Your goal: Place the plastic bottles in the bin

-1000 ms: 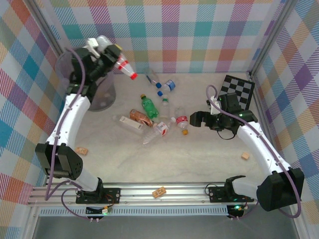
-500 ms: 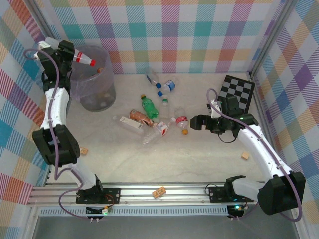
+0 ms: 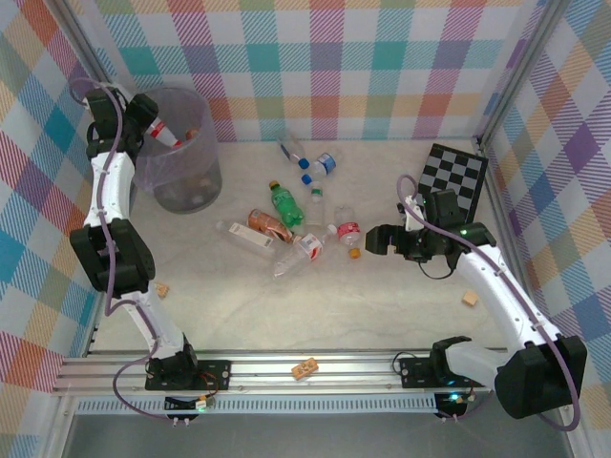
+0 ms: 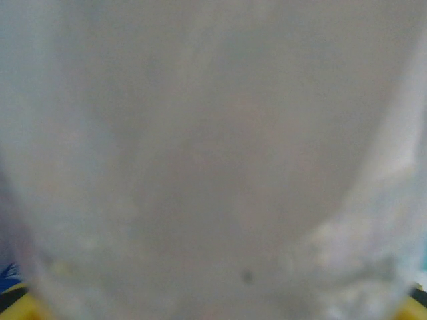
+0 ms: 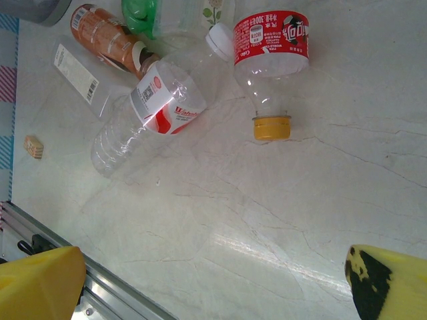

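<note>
Left jaws at bottle (image 3: 164, 134) over bin (image 3: 206, 164)

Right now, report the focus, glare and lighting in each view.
Left wrist: badly out of focus, a pale grey blur. Right wrist: sharp on the yellow-capped bottle, with a glare streak across the table. Top external: evenly lit and sharp, soft shadows.
</note>
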`<move>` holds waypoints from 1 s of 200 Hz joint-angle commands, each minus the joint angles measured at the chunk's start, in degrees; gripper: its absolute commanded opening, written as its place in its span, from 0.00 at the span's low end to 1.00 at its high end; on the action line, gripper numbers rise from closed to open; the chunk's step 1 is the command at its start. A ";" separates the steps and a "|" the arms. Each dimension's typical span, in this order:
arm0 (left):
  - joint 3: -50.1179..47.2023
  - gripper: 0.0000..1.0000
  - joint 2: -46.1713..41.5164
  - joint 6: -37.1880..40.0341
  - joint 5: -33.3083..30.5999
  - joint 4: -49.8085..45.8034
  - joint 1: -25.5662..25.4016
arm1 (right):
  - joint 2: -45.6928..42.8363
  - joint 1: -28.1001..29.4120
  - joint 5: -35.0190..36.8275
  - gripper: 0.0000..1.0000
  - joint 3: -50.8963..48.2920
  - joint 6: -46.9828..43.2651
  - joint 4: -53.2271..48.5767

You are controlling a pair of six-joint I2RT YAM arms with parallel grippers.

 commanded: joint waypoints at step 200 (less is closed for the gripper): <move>6.12 0.96 -8.19 22.74 -5.21 -25.15 -5.36 | 5.39 2.72 7.89 0.94 5.02 -2.65 -0.78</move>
